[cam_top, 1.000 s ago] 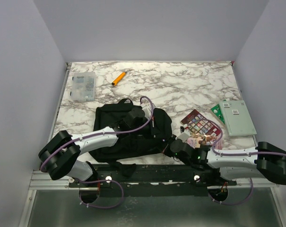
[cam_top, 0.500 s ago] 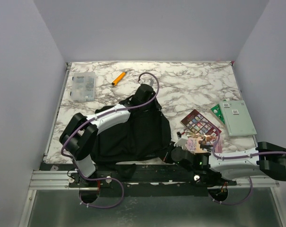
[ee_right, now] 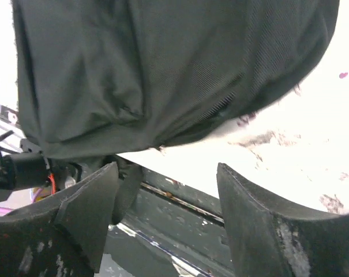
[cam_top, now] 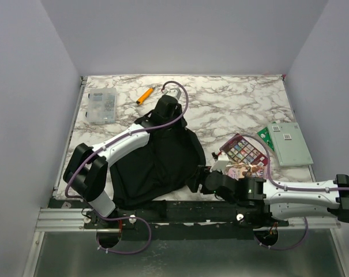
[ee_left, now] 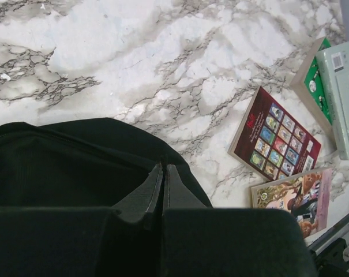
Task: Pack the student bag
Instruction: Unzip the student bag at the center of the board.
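The student bag [cam_top: 157, 164], a large black soft backpack, lies near the table's front left, its top end raised toward the back. My left gripper [cam_top: 166, 111] is shut on the bag's top edge. In the left wrist view the fingertips [ee_left: 163, 166] meet right at the black fabric [ee_left: 64, 161]. My right gripper [cam_top: 195, 179] stands open at the bag's near right corner and holds nothing. From the right wrist, the bag [ee_right: 162, 69] hangs just beyond the gripper [ee_right: 165, 190], apart from its spread fingers.
A dark red book [cam_top: 245, 151] and a pink comic book [cam_top: 243, 171] lie right of the bag, with a green board and grey box [cam_top: 288, 143] further right. An orange marker [cam_top: 144, 95] and a clear plastic box [cam_top: 101, 105] sit at the back left. The metal front rail [ee_right: 180, 208] lies below my right fingers.
My left arm has drawn the bag's top up and toward the back. My right gripper has gone from shut to open and risen a little.
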You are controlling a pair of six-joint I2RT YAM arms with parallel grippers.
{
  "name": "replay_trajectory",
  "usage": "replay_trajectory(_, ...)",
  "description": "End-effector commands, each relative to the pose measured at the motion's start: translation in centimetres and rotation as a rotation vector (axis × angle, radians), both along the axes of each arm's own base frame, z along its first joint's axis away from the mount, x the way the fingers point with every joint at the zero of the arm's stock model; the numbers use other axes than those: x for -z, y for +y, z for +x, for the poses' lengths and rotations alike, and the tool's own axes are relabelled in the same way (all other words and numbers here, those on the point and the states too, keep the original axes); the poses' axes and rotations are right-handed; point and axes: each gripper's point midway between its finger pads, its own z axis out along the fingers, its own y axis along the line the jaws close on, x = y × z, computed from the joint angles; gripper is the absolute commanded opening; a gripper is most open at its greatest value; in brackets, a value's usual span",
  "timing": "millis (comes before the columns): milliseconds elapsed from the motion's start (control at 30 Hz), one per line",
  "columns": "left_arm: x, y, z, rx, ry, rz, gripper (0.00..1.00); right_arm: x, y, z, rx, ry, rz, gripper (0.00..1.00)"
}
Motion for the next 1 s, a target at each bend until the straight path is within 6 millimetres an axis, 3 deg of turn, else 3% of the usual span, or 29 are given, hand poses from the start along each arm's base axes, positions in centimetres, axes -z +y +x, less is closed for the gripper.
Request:
replay_trajectory(0,-2.1,-0.4,-1.3,0.053,-0.012,-0.076,0.00,-3.1,-1.7,2.3,-0.013,-0.129,-0.196,0.76)
replay_trajectory(133,-2.3,-0.4,-2.2,0.062,0.014,-0.107,0.00,-5.4,-2.0,6.8,-0.021,-0.149,-0.202,0.76)
replay_trajectory(200,-2.5,-0.3,-2.4,0.059,0.012,-0.114,0.00,-6.2,-2.0,9.2,-0.048,-0.147,-0.172,0.71)
replay_trajectory(267,-2.9,-0.2,-2.7,0.063,0.012,-0.125,0.00,-6.5,-2.2,11.4,-0.054,-0.178,-0.209,0.65)
replay_trajectory(433,-3.8,-0.6,-3.6,0.092,0.024,-0.161,0.00,-6.3,-0.3,15.4,-0.144,-0.207,-0.266,0.58)
replay_trajectory(600,-4.1,-0.3,-4.0,0.101,0.022,-0.161,0.00,-4.7,1.2,17.3,-0.176,-0.197,-0.280,0.55)
replay_trajectory(733,-4.1,-0.1,-4.2,0.102,0.023,-0.155,0.00,-3.6,1.2,18.6,-0.149,-0.196,-0.310,0.32)
replay_trajectory(800,-4.0,0.2,-4.0,0.087,0.016,-0.140,0.00,-3.2,0.7,18.9,-0.133,-0.191,-0.339,0.04)
replay_trajectory(967,-3.0,2.9,-1.3,-0.017,0.001,-0.062,0.00,-2.9,-1.0,17.8,-0.108,-0.178,-0.354,0.00)
